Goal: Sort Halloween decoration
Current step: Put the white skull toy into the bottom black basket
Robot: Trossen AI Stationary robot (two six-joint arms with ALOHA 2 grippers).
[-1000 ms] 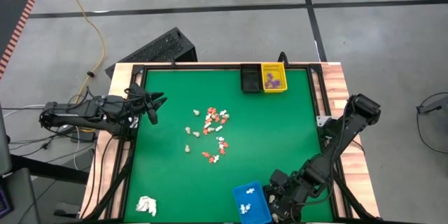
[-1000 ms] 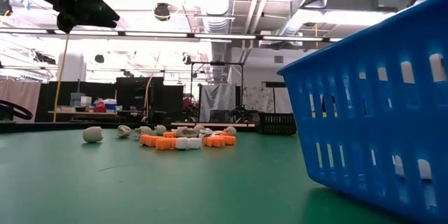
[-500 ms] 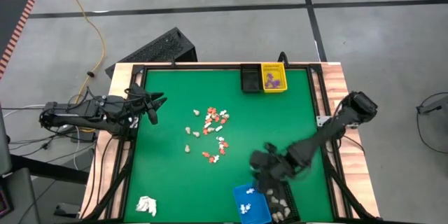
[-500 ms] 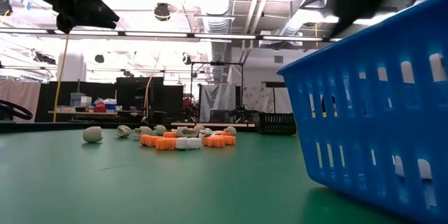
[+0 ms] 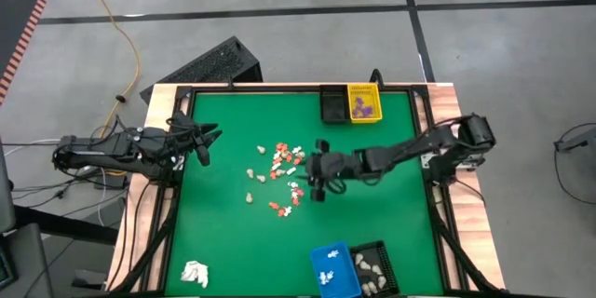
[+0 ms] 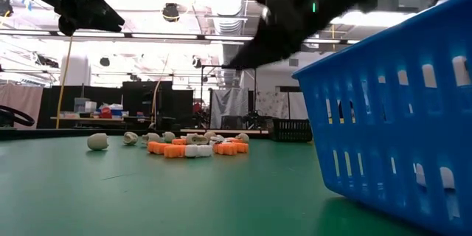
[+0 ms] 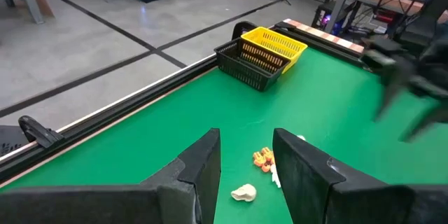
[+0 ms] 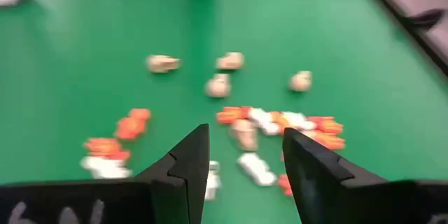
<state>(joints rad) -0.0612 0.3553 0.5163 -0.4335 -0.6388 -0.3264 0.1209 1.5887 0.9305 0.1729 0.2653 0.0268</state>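
The Halloween decoration pieces (image 5: 284,172) lie loose in a cluster on the green table top, orange-red, white and cream-beige; they also show in the low view (image 6: 192,147) and the right wrist view (image 8: 273,122). My right gripper (image 5: 313,173) hovers open just right of the cluster, above the mat, with nothing between its fingers (image 8: 245,155). My left gripper (image 5: 203,142) waits open and empty at the table's left edge (image 7: 245,164), raised above the mat.
A yellow basket (image 5: 364,102) with purple pieces and a black basket (image 5: 332,104) stand at the far edge. A blue basket (image 5: 333,270) and a black basket (image 5: 372,265) with cream pieces stand at the near edge. A white wadded lump (image 5: 194,273) lies near left.
My right gripper has swung from the near edge beside the blue basket toward the far and left, out to the middle of the table next to the cluster, rolling its wrist on the way. The pieces have kept their places.
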